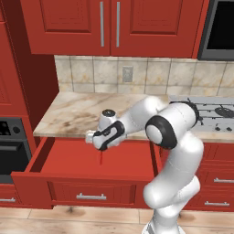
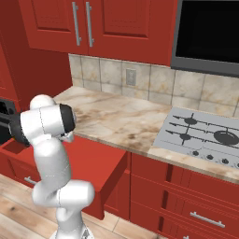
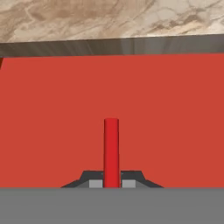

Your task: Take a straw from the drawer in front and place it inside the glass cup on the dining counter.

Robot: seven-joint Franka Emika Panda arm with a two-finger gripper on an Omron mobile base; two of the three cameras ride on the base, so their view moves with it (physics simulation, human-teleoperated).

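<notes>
The drawer (image 1: 68, 161) stands pulled open below the marbled worktop, and its red floor is bare. My gripper (image 1: 100, 150) hangs over the middle of the drawer, pointing down, shut on the straw (image 1: 100, 157). The straw is a thin bright red stick that lies level between the fingers, clear of the drawer floor. In the hand view the straw (image 3: 111, 146) rises between my two dark fingertips (image 3: 95, 183) against the drawer floor (image 3: 48, 122). From the right base view my arm covers the hand, and the open drawer (image 2: 95, 164) shows behind it. The glass cup and the dining counter are out of view.
A marbled worktop (image 1: 77, 114) runs above the drawer, with a gas hob (image 2: 205, 135) to the right. Red wall cabinets (image 1: 109, 25) hang overhead. A dark oven (image 1: 11, 146) sits to the left and narrower red drawers (image 2: 205, 217) to the right. The drawer's front panel (image 1: 91, 194) juts toward my base.
</notes>
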